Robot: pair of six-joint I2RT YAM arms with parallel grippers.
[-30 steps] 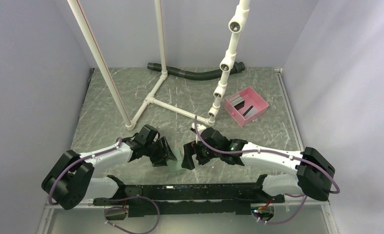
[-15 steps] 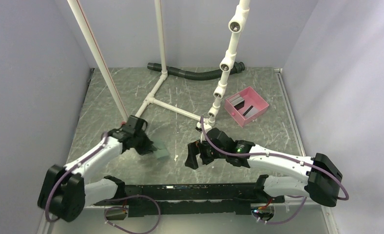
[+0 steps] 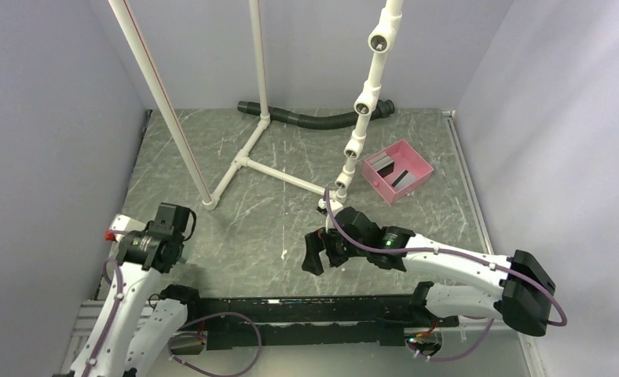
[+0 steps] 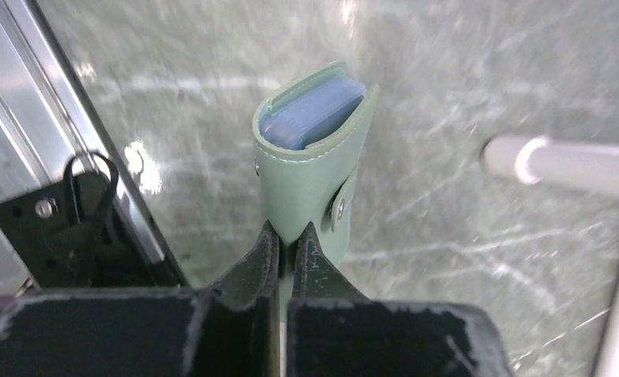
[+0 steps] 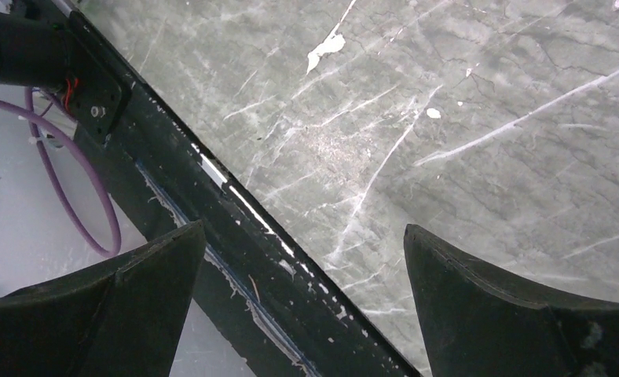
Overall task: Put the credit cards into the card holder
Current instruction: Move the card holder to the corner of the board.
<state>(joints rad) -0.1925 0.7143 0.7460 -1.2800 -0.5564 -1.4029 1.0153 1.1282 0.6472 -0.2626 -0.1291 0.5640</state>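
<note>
Pinching the card holder [image 4: 314, 169] at the centre of the wrist frame is my left gripper [image 4: 284, 236]; my right gripper [image 5: 302, 259] is spread wide, empty. The credit cards [image 3: 383, 162] lie in the pink tray [image 3: 420, 155], upper right.

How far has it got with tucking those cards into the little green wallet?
Nothing looks finished yet. In hand: the left gripper is shut on the folded card holder. The right gripper hangs open and empty over the table. Left to do: credit cards lie in the pink tray across it, so they need fetching and slotting in.
</note>
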